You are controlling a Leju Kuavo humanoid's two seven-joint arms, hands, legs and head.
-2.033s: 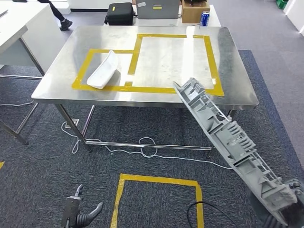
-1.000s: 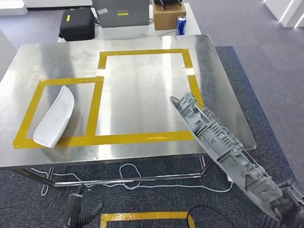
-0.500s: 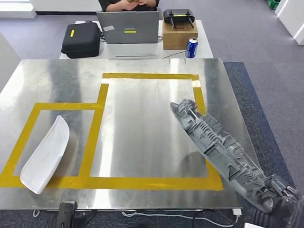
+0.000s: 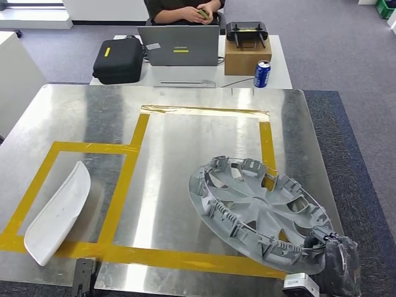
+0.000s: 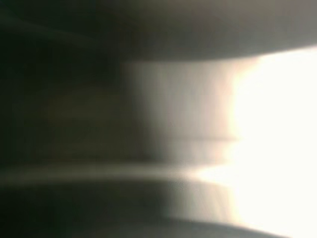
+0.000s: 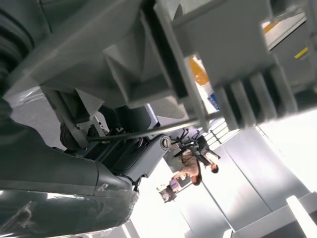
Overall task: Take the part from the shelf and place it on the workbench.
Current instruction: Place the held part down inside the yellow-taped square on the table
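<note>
A grey wheel cover [image 4: 254, 213] with its ribbed inner side up lies nearly flat over the steel workbench [image 4: 187, 161], across the right-hand tape of the large yellow-taped rectangle [image 4: 266, 139]. My right hand [image 4: 341, 269] grips its near right rim at the table's front corner. I cannot tell whether the cover touches the table. In the right wrist view the cover's ribs [image 6: 209, 44] loom close above my right hand's dark fingers [image 6: 56, 173]. A dark piece of my left hand [image 4: 84, 277] pokes up at the front edge, its fingers hidden. The left wrist view is a blur.
A white curved part [image 4: 58, 213] lies in the smaller taped rectangle at the left. Behind the workbench stands a table with a laptop [image 4: 181, 46], a black case [image 4: 117, 59], a cardboard box [image 4: 245, 54] and a blue can [image 4: 262, 73]; a person [image 4: 187, 11] sits there.
The camera has come up close to the workbench. The wheel cover has swung from edge-on and steeply tilted to nearly flat, partly over the large taped rectangle, still in my right hand.
</note>
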